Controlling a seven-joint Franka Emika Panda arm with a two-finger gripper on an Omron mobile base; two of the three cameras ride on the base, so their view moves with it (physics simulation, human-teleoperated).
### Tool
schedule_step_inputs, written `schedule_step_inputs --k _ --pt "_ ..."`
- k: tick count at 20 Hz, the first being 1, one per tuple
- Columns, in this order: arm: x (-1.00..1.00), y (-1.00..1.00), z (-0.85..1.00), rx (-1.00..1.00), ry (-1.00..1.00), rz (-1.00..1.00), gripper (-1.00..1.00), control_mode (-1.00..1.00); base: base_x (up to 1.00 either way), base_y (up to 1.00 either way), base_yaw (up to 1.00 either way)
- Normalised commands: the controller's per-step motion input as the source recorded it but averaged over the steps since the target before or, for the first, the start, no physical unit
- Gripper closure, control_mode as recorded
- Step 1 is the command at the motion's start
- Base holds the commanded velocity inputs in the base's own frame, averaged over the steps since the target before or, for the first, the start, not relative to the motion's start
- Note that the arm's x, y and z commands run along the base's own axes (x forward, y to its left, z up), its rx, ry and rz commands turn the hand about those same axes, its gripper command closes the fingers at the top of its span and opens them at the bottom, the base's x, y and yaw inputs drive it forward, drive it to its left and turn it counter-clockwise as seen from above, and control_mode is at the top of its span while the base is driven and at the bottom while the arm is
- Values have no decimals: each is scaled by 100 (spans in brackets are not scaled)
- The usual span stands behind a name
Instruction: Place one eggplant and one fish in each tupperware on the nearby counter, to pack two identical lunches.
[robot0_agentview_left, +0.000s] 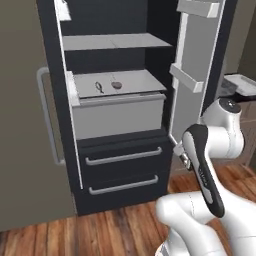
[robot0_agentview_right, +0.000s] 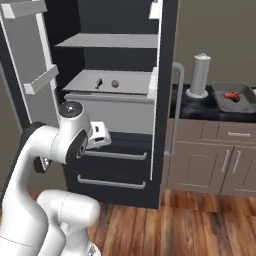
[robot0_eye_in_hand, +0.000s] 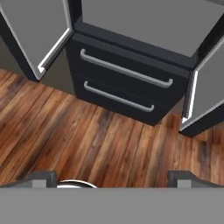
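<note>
Refrigerator (robot0_agentview_left: 120, 100) doors stand open in front of the robot, with the arm folded low before the two lower drawers (robot0_eye_in_hand: 122, 83). The gripper (robot0_eye_in_hand: 112, 179) faces the wooden floor and the drawer fronts; its two tips sit far apart at the bottom edges of the hand view, so the jaws are wide and hold nothing.

On the middle shelf (robot0_agentview_left: 132, 82) lie two small dark items: a slender one (robot0_agentview_left: 99, 88) and a rounder one (robot0_agentview_left: 116, 85) just beside it. Both are too small to identify with certainty; they may be the remaining fish and eggplant.

To the right of the refrigerator, on the dark desk (robot0_agentview_right: 200, 107), a tupperware (robot0_agentview_right: 235, 97) holds one red-orange fish (robot0_agentview_right: 230, 95). A tall grey cylinder (robot0_agentview_right: 200, 75) stands beside the container. Whether an eggplant is also inside cannot be told.

Step in hand, as judged: the return to the refrigerator for another item, with one fish already packed. The next move calls for raising the hand from drawer height to the middle shelf, aligning the open jaws over one of the two small items, and closing on it without pushing the neighbouring item away.
</note>
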Motion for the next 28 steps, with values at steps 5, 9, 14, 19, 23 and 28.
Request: schedule_step_inputs --k 5,9,14,19,23,28 --pt "0 0 0 0 0 0 -100 100 95 62 1" --pt "0 0 0 0 0 0 -100 100 99 51 0" --pt "0 0 0 0 0 0 -100 100 74 0 0" --pt "0 0 0 0 0 0 -100 100 63 -4 0" --pt "45 0 -36 0 1 0 -100 -100 15 0 0" --pt "73 -1 -54 1 -9 0 -100 -100 0 0 0"
